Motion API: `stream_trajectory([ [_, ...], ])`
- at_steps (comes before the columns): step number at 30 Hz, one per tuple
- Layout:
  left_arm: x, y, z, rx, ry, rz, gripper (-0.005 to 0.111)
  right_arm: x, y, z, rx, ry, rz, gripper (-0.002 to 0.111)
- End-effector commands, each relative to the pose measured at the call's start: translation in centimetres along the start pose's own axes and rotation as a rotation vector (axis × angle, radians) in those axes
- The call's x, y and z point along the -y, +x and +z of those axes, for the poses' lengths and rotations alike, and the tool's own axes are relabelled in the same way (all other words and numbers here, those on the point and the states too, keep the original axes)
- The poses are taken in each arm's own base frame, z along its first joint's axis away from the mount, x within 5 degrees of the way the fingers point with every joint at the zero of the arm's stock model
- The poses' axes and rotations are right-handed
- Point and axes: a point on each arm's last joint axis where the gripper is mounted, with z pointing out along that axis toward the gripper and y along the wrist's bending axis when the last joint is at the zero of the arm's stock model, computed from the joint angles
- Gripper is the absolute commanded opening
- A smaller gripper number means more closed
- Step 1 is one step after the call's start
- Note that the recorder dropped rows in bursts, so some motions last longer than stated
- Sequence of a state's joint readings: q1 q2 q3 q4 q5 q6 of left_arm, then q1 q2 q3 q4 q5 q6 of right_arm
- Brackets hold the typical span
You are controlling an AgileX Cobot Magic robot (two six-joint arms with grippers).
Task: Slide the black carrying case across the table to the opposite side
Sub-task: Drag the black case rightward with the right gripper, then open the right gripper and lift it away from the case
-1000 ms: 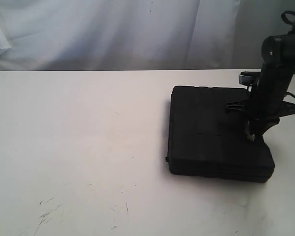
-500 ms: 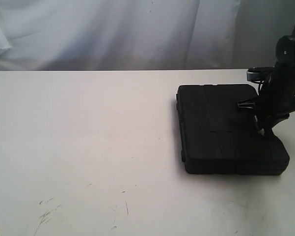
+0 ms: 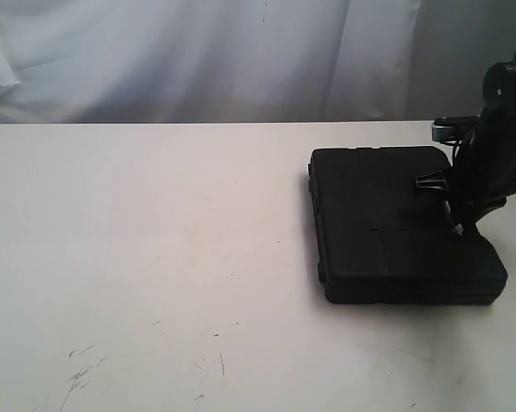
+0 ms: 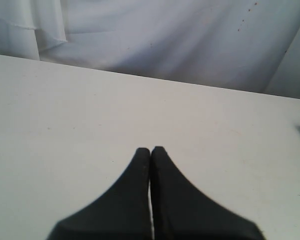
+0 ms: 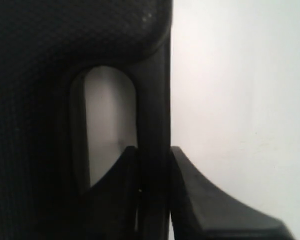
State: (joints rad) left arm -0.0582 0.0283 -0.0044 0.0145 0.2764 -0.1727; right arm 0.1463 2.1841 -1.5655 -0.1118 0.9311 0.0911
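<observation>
The black carrying case [image 3: 386, 223] lies flat on the white table [image 3: 154, 240] at the right side of the exterior view. My right gripper [image 3: 468, 230] comes down on the case's right edge. In the right wrist view the right gripper [image 5: 153, 160] is shut on the case's handle bar [image 5: 152, 100], one finger in the handle opening and the other outside it. The textured case lid [image 5: 35, 100] fills one side of that view. My left gripper [image 4: 150, 150] is shut with nothing in it, above bare table [image 4: 65, 115]; it is out of the exterior view.
A white curtain [image 3: 197, 60] hangs behind the table's far edge. Dark scratch marks [image 3: 81, 373] show near the front left of the tabletop. The case lies close to the right border of the exterior view.
The case and my right gripper moved right over the past second, most of it in the first half; since half a second ago they have barely shifted.
</observation>
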Motion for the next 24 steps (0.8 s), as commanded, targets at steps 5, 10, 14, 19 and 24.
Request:
stream_trajectory([
  [5, 0.0, 0.0, 0.0, 0.01, -0.001, 0.005, 0.0, 0.7, -0.1, -0.3, 0.016, 0.02, 0.013, 0.012],
  [10, 0.0, 0.0, 0.0, 0.01, -0.001, 0.003, 0.0, 0.4, 0.0, -0.4, 0.006, -0.009, 0.037, 0.028],
  [14, 0.0, 0.0, 0.0, 0.01, -0.001, 0.003, 0.0, 0.6, 0.0, -1.3, 0.021, -0.016, 0.067, 0.038],
  [19, 0.0, 0.0, 0.0, 0.01, -0.001, 0.003, 0.0, 1.3, 0.0, -3.6, 0.066, -0.053, 0.116, 0.051],
  [24, 0.0, 0.0, 0.0, 0.01, -0.001, 0.005, 0.0, 1.7, 0.5, -6.7, 0.088, -0.107, 0.185, 0.052],
])
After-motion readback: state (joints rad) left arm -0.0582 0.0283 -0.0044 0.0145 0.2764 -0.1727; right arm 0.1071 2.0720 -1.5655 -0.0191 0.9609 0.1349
